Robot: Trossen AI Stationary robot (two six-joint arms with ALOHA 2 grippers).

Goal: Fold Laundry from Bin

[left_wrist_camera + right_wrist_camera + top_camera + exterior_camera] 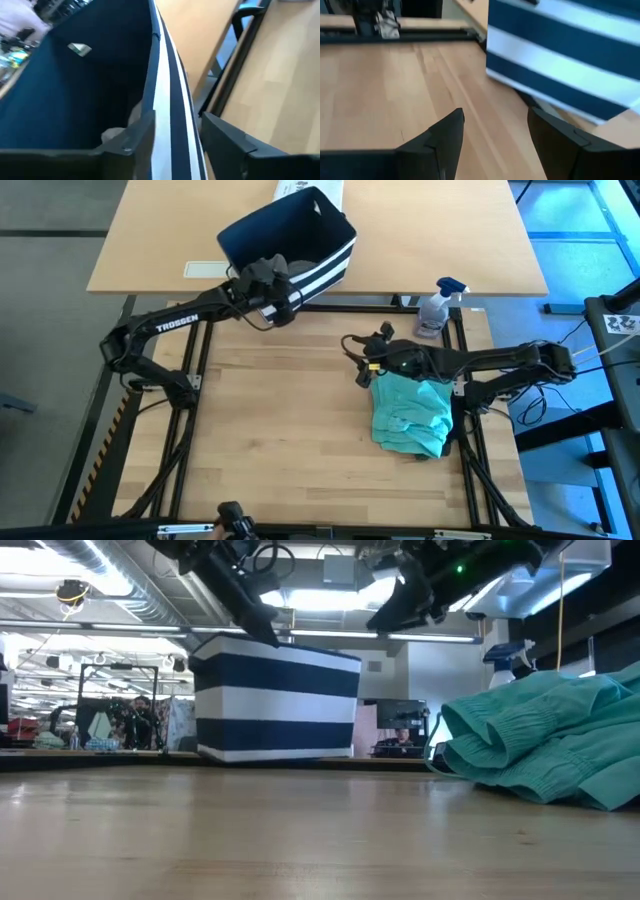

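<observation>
A: Start with the laundry. We've got a teal piece (412,415) lying crumpled on the table (280,430), near the right-hand edge, not folded yet.

B: And the bin (290,242)? Navy with white stripes, on the far table just past the frame rail, standing upright so the opening faces up. We'd guess that's to make reaching in easier.

A: Agreed. In the left wrist view there's a pale scrap of cloth (117,134) low inside, so we think more laundry is in there. Can't tell which garment.

B: Left gripper (175,145) sits right at the bin's near wall, one finger inside, one outside, straddling the striped rim. Fingers apart, not pressed on the fabric that we can see.

A: So released, nothing held. We read it as either steadying the bin or heading in for the next piece.

B: Right gripper (495,135) hangs above the table, just past the teal piece, pointed at the bin. Fingers spread, bare wood between them, empty.

A: Spray bottle (436,308) by the far right rail, well clear. Not involved.

B: Progress call: early. One piece out and unfolded, at least one left in the bin.
</observation>
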